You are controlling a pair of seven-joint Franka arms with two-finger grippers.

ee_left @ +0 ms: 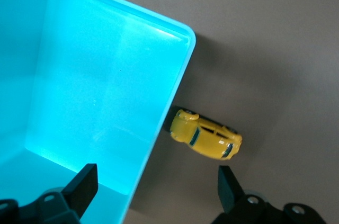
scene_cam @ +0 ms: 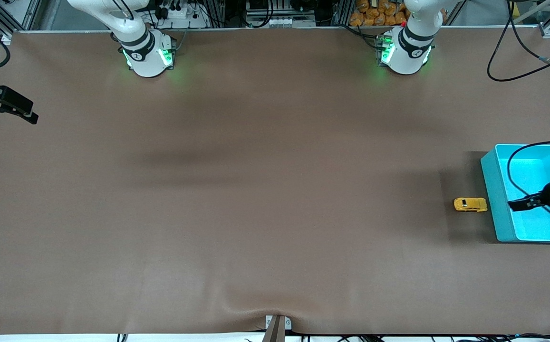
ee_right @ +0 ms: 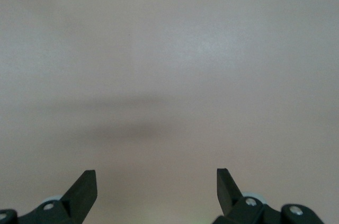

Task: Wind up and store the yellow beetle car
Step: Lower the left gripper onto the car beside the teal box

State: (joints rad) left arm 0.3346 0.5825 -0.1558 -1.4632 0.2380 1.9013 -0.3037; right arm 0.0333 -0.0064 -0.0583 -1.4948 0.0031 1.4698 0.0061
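Resting beside teal bin (scene_cam: pixel 493 199): yellow beetle car (scene_cam: pixel 470 204)

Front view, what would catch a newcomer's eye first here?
The bright teal bin at the left arm's end of the table, with the tiny yellow car on the brown cloth right beside it. The left gripper hangs open over the bin; the right gripper waits open at the right arm's end.

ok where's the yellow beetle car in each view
Front view: the yellow beetle car sits on the table beside the teal bin, toward the left arm's end.
Left wrist view: the car lies just outside the bin's wall, ahead of the open left gripper.
Right wrist view: not in it.
Shared landmark: the teal bin.
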